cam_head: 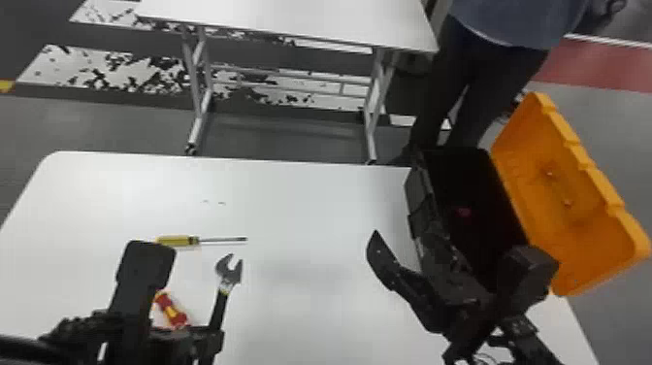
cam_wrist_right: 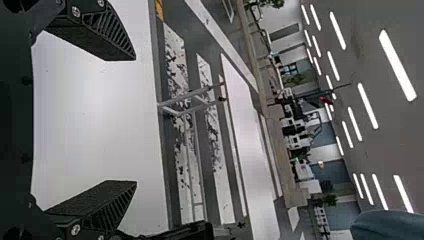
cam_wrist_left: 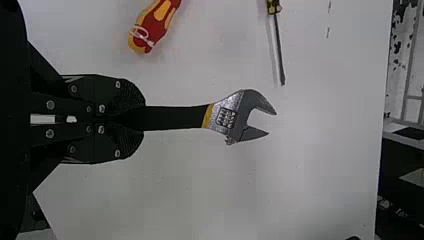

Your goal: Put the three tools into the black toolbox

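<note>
at the near left of the table [cam_head: 301, 208], the left claw [cam_wrist_left: 144, 119] pinches the wrench [cam_wrist_left: 175, 118] by its black handle, both fingers pressed in on it, the bare metal head pointing away from the robot; the wrench is clear of the surface; close beside it lies the red tool [cam_head: 172, 310], and a little beyond, the yellow-handled screwdriver [cam_head: 177, 240], both loose; across at the right, the right claw [cam_wrist_right: 136, 120] hangs empty by the near end of the toolbox [cam_head: 427, 199], fingers spread wide; the toolbox stands open along the table's right side, its orange lid [cam_head: 558, 174] tilted outward, a small reddish spot [cam_head: 464, 212] inside too vague to name.

the step in hand looks to be securing one tool of three; the next move likely calls for a carry rightward to the toolbox, or a pass to the right claw, with the long wrench kept from knocking the near wall; two tools would then remain to be packed.

underfoot past the white tabletop, with its few tiny dark marks, runs grey floor [cam_head: 121, 121] with worn white stripes [cam_head: 46, 73]; beyond are a second table [cam_head: 291, 14] on metal legs, a red floor strip [cam_head: 596, 65], distant equipment [cam_wrist_right: 300, 137] and rows of ceiling lights [cam_wrist_right: 367, 106].
</note>
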### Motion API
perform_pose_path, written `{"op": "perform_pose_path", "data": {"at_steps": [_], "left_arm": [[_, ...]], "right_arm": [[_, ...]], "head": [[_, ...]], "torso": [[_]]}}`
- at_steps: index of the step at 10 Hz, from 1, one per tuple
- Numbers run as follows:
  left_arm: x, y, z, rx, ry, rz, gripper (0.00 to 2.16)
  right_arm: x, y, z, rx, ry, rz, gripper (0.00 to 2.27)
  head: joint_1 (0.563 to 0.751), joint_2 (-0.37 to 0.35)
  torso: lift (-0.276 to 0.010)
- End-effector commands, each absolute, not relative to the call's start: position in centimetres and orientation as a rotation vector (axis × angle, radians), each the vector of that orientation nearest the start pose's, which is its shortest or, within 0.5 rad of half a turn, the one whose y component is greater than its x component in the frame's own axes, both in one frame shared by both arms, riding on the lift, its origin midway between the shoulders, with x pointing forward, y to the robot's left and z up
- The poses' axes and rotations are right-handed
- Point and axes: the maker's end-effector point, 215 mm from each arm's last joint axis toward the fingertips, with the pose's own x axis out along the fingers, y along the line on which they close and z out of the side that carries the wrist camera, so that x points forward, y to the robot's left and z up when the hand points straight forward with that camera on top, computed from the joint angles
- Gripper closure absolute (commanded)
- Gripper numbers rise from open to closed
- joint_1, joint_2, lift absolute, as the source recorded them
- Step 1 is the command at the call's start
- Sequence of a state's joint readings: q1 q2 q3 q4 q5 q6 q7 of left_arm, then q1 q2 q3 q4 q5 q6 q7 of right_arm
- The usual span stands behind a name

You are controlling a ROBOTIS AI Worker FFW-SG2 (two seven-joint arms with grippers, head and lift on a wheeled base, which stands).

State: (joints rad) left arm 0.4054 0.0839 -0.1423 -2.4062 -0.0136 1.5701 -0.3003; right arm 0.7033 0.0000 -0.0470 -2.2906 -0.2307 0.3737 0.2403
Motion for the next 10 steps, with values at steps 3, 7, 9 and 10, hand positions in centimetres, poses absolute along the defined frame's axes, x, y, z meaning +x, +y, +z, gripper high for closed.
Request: {"op": "perform_pose_path", "data": {"at_steps": [3, 7, 9, 10], "left_arm": [[25.8, 14.4, -49.1, -0.066, 1.162, -0.404, 2.13], [25.7, 12.5, -48.2, -0.022, 1.139, -0.441, 2.13], [25.5, 12.1, -48.4, -0.003, 1.143, -0.443, 2.13], [25.5, 12.2, -48.6, 0.000, 1.146, -0.440, 2.13]], "right_arm": [[36.1, -11.9, -44.0, 0.290, 0.670, 0.380, 0.12], [37.1, -7.7, -45.4, 0.348, 0.807, 0.495, 0.12], [37.1, -5.8, -47.1, 0.404, 0.855, 0.554, 0.12], [37.1, -5.5, -47.9, 0.419, 0.872, 0.564, 0.12]], "head": [[0.695, -0.015], [0.695, 0.075], [0.695, 0.097], [0.695, 0.106]], "torso": [[-0.051], [-0.051], [-0.051], [-0.051]]}}
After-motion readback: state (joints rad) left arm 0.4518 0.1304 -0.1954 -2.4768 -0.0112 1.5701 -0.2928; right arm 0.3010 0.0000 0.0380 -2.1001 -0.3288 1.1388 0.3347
